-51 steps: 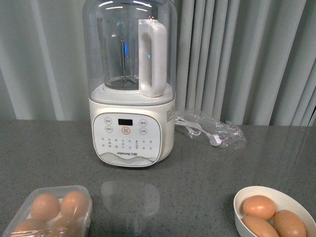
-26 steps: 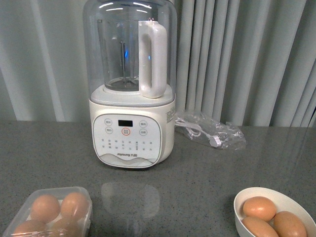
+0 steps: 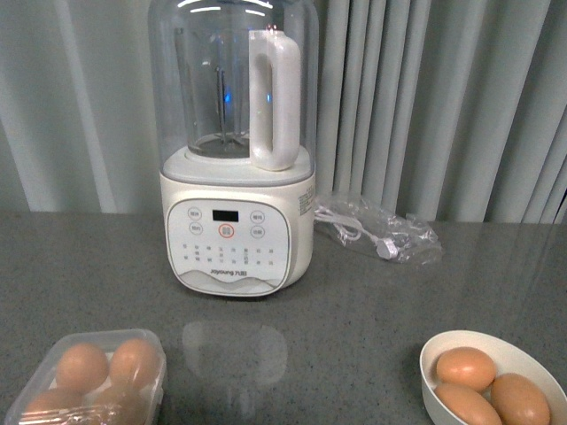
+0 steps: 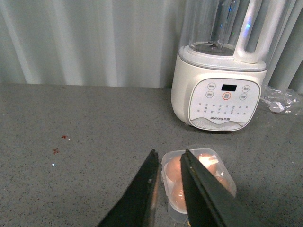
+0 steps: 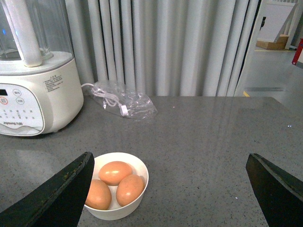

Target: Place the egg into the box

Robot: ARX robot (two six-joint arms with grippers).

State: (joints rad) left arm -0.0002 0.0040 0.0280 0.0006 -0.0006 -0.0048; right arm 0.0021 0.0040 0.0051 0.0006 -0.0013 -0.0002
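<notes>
Left end effector [image 4: 168, 163] hung above the grey speckled worktop [image 4: 85, 123], its two dark fingers nearly together and gripping nothing, with the small clear plastic egg box [image 4: 199, 182] lying just past their tips. Right end effector [image 5: 168, 175] stood with its fingers spread wide apart, empty, above the round white bowl [image 5: 116, 208].

The box [image 3: 89, 376] sat at the near left edge of the worktop in the front view, with four orange-brown eggs visible in it. Three more orange-brown eggs [image 5: 115, 172] lay in the bowl [image 3: 492, 345] at the near right, touching one another.

A white blender with a clear jug and white handle [image 3: 235, 168] stood at the rear centre. A clear plastic bag holding a white cable [image 3: 376, 232] lay just beside it, before grey pleated curtains [image 3: 443, 106].
</notes>
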